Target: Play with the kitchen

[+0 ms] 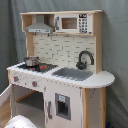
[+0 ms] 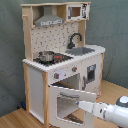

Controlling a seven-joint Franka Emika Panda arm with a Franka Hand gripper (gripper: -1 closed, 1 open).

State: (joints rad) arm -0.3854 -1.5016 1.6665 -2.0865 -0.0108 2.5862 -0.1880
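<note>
Reaching at kitchen (image 2: pixel 60 65) oven door (image 2: pixel 65 102), swung open below hob; gripper (image 2: pixel 81 105) in front of door's face, finger state unclear.

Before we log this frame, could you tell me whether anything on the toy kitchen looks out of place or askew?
Only the oven door of the kitchen hangs open, with the arm beside it. Nothing looks spilled or damaged.
</note>
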